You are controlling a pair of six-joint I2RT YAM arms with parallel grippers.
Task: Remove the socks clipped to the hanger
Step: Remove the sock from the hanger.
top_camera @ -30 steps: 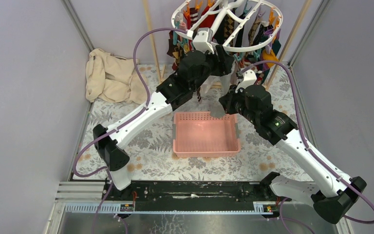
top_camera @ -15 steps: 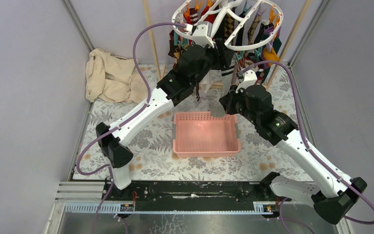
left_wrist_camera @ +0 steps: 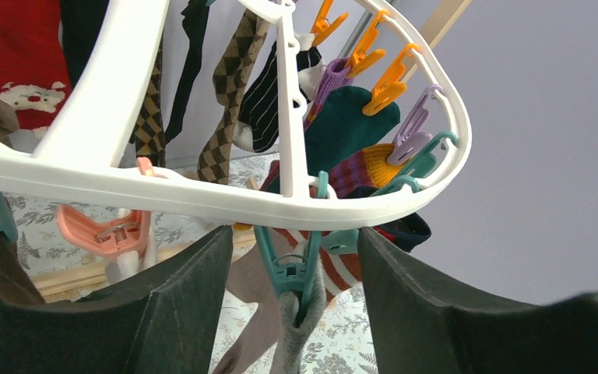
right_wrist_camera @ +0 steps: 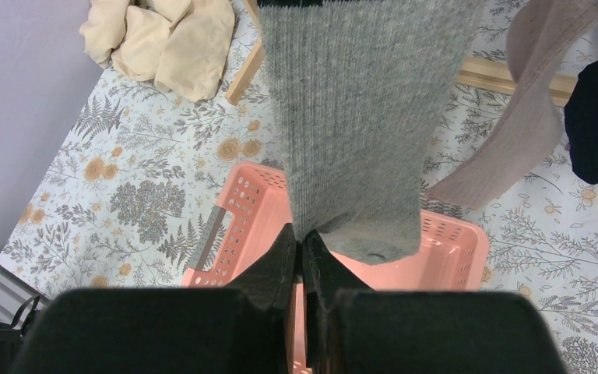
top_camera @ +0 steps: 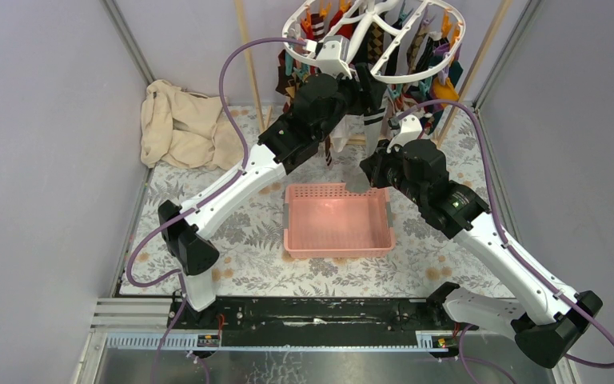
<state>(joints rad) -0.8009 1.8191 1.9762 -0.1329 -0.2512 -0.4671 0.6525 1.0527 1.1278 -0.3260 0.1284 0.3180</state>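
Left gripper (left_wrist_camera: 293, 241) is spread wide just under the hanger (left_wrist_camera: 202, 199) rim with a teal clip (left_wrist_camera: 286, 269) between its jaws. Can't tell if they touch it. Right gripper (right_wrist_camera: 302, 251) is pinched tight on the grey sock (right_wrist_camera: 358, 117) at its bottom corner, above the pink basket (right_wrist_camera: 237, 210). The sock's top is cut off. The other socks (top_camera: 428, 58) are half hidden overhead.

Plain pale lilac-grey walls (top_camera: 40, 120) close the space on three sides, joined at the back corners by slanting aluminium posts (top_camera: 128, 40). The surface (top_camera: 248, 264) is covered by a white cloth printed with grey ferns and orange flowers. A crumpled cream cloth (top_camera: 180, 124) lies in the back left corner. Light wooden poles (top_camera: 249, 56) rise at the back. Lighting is even and soft.
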